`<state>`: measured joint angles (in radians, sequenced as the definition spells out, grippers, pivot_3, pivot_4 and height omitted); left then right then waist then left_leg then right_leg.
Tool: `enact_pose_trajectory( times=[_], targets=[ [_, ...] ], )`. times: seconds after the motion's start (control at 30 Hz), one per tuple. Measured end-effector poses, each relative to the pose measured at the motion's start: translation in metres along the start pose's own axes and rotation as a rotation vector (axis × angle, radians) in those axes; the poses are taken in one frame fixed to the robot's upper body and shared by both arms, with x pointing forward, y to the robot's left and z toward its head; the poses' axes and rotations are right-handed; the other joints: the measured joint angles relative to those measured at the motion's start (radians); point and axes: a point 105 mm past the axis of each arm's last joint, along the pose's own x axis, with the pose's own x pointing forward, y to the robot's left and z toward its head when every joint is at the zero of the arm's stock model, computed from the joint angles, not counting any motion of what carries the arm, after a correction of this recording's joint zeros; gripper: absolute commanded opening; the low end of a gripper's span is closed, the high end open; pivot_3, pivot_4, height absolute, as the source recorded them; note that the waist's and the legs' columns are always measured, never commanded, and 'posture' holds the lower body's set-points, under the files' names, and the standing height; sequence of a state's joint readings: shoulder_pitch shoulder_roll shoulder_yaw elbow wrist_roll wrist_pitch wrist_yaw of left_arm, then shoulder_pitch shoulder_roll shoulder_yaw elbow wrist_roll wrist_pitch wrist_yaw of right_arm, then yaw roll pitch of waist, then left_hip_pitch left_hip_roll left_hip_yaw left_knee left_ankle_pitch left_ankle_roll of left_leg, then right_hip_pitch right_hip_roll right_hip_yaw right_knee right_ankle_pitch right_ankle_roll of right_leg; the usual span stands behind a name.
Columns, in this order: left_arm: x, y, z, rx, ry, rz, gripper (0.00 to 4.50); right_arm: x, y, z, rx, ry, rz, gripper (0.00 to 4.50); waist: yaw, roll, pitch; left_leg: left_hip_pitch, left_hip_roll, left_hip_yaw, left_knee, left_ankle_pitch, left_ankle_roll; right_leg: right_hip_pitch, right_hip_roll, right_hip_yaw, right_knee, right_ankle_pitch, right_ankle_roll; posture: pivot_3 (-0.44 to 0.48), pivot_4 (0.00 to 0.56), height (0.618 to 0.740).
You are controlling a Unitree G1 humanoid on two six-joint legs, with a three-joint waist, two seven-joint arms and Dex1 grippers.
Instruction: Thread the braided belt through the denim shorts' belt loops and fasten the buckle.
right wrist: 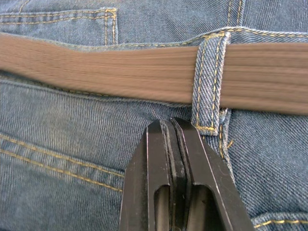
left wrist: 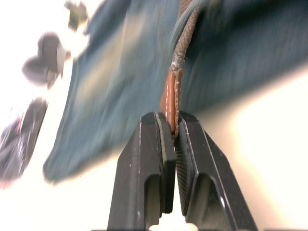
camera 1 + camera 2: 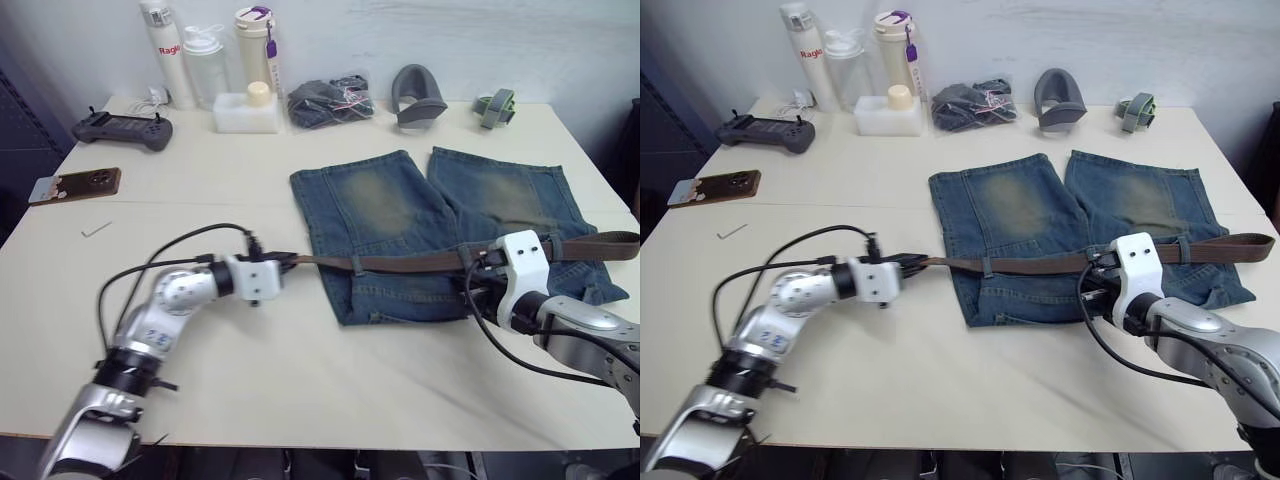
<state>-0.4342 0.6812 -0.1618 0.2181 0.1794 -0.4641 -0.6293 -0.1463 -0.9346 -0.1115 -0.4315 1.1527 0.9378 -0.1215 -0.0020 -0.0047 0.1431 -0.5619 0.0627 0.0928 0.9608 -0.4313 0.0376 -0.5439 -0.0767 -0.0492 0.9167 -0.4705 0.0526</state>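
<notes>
The denim shorts (image 3: 400,200) lie flat on the table, waistband toward me. The braided belt (image 3: 410,263) runs along the waistband, under a belt loop (image 3: 352,264) and another belt loop (image 1: 209,82). Its far end trails off past the shorts on the right. I cannot make out the buckle. My left gripper (image 2: 174,120) is shut on the belt's tapered brown tip, just left of the shorts (image 3: 290,261). My right gripper (image 1: 172,122) is shut, its tips resting on the denim just below the loop and the belt.
Along the back edge stand bottles (image 3: 165,55), a white box (image 3: 245,112), a dark bagged bundle (image 3: 330,100), a grey curved object (image 3: 418,95) and a green strap (image 3: 495,106). A controller (image 3: 122,128), a phone (image 3: 75,185) and a small hex key (image 3: 96,229) lie at the left.
</notes>
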Motion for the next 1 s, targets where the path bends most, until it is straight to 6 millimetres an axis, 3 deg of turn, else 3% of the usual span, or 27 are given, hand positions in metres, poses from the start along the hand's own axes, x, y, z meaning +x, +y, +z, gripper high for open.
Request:
enact_pose_trajectory(
  times=[0.2, 0.5, 0.8, 1.0],
  targets=[
    [-0.067, -0.002, -0.040, 0.051, 0.190, 0.009, 0.00, 0.011, 0.006, 0.007, -0.028, 0.000, 0.056, 0.08, -0.026, 0.000, -0.004, 0.001, 0.001, 0.001, -0.001, -0.001, -0.001, -0.001, -0.002, 0.000, 0.000, -0.003, -0.008, 0.000, 0.150, 0.649],
    [-0.134, -0.005, -0.080, 0.024, 0.434, 0.068, 0.00, 0.029, 0.016, 0.019, -0.071, 0.017, 0.126, 0.08, -0.044, 0.006, -0.008, 0.001, 0.003, 0.003, -0.001, -0.004, -0.005, -0.006, -0.005, -0.002, 0.003, -0.004, -0.011, 0.000, 0.150, 0.649],
    [-0.169, -0.010, -0.091, -0.085, 0.545, 0.122, 0.00, 0.040, 0.023, 0.027, -0.102, 0.031, 0.178, 0.08, -0.061, 0.007, -0.009, 0.001, 0.005, 0.003, -0.003, -0.006, -0.008, -0.008, -0.005, -0.002, 0.004, -0.006, -0.014, 0.000, 0.150, 0.649],
    [-0.175, -0.005, -0.094, -0.261, 0.545, 0.210, 2.27, 0.041, 0.023, 0.030, -0.078, 0.032, 0.190, 0.00, -0.057, 0.006, -0.009, 0.001, 0.005, 0.004, -0.003, -0.007, -0.009, -0.009, -0.007, -0.004, 0.004, -0.006, -0.015, 0.000, 0.150, 0.649]
  ],
)
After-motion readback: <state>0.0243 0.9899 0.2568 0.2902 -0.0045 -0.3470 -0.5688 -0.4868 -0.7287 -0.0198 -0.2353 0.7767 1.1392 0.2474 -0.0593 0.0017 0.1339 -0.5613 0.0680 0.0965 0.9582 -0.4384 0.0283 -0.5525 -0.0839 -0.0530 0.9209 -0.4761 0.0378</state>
